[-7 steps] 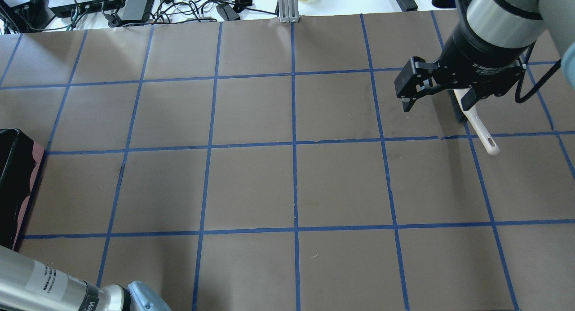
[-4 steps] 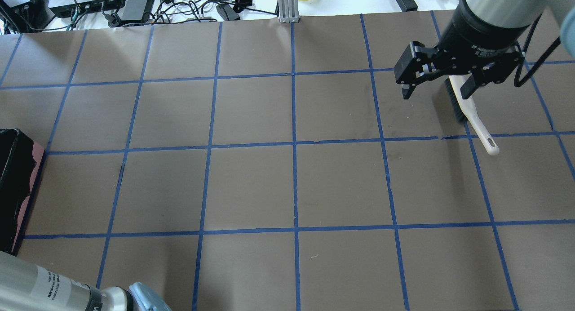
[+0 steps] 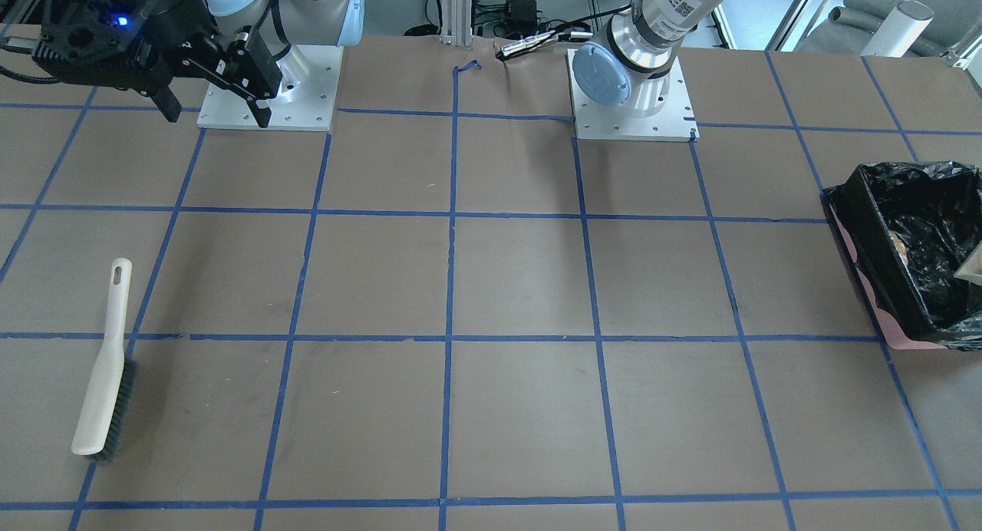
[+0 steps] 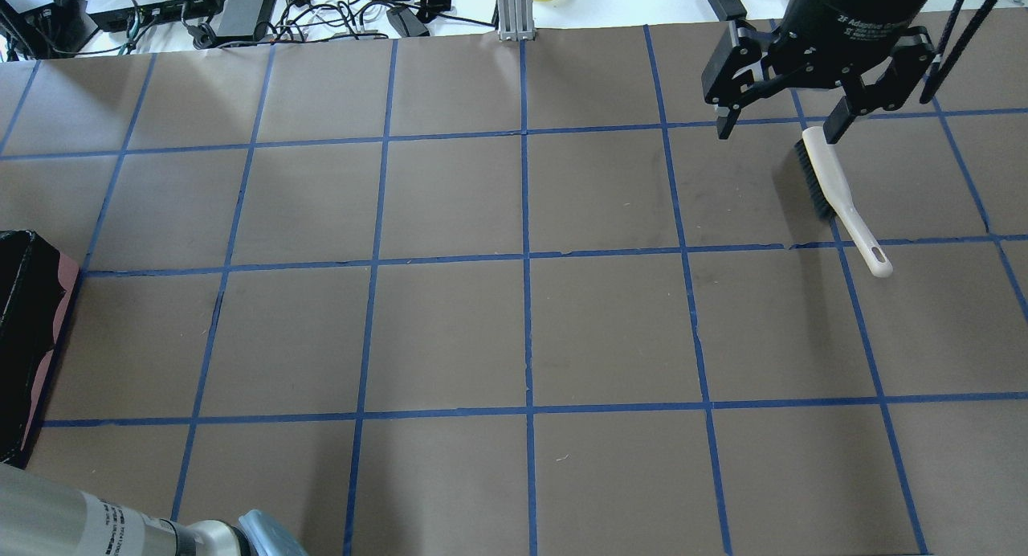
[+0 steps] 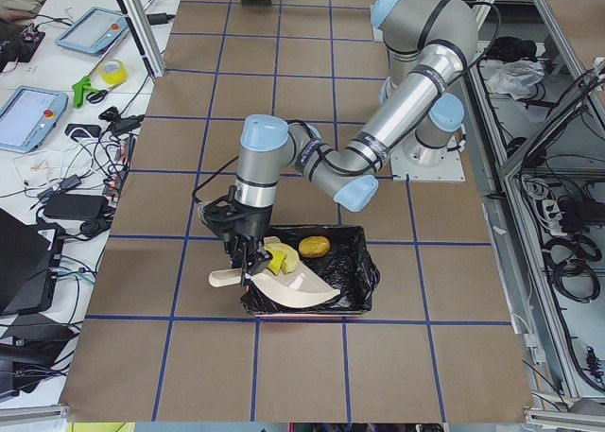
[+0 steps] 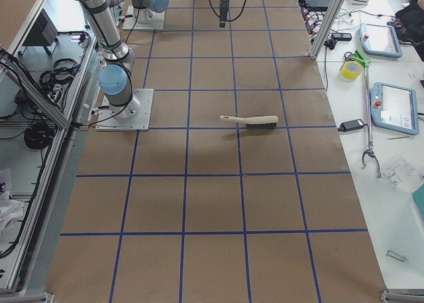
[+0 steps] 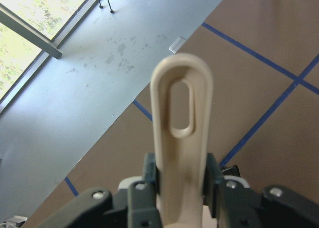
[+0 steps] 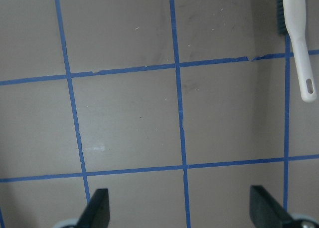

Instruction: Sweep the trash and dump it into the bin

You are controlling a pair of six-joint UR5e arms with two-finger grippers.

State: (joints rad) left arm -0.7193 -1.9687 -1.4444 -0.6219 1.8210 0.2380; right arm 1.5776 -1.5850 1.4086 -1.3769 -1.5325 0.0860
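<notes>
My left gripper point(image 7: 182, 180) is shut on the beige dustpan's handle point(image 7: 182, 133). In the exterior left view it holds the dustpan point(image 5: 295, 286) tilted into the bin point(image 5: 364, 273), a pink box lined with a black bag. Of the trash, an orange-brown lump point(image 5: 315, 247) lies in the bin and a yellow-green wedge point(image 5: 277, 259) sits on the pan. The bin point(image 3: 844, 232) is at the table's end. My right gripper point(image 4: 777, 130) hangs open and empty, high above the beige brush point(image 4: 835, 190), which lies flat on the table.
The table is brown paper with a blue tape grid point(image 4: 526, 259). Cables and power boxes point(image 4: 201, 10) line the far edge beside an aluminium post point(image 4: 514, 10). Both arm bases point(image 3: 633, 93) stand at the robot's side of the table.
My right gripper has risen and drawn away from the brush, still open. The brush has stayed where it lay. The left arm's link has shifted slightly.
</notes>
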